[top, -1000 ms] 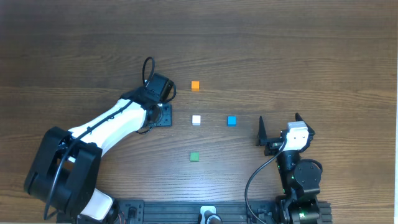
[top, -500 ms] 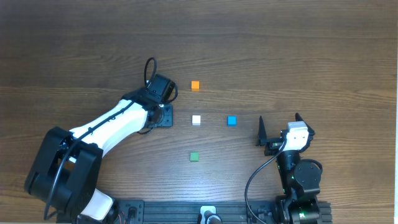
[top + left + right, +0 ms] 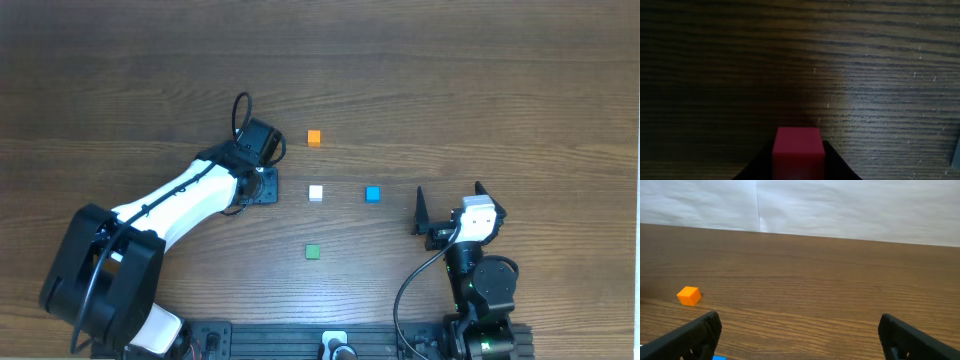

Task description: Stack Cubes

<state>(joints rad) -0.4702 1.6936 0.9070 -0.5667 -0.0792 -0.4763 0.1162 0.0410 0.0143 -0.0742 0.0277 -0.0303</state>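
Dark brown wooden tabletop (image 3: 500,80) with grain running lengthwise, evenly lit. Beyond its far edge rises a white backdrop (image 3: 850,210), marked by one vertical seam (image 3: 758,205). In the left wrist view, shadow darkens part of the wood.

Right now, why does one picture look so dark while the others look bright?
Left wrist view: close over the table, shadow darkens the wood around the red cube, with a lit patch to one side. Top view and right wrist view: even, bright light, little shadow by the orange cube.

Even bright top view, dark shadow around red cube (image 3: 797,146)
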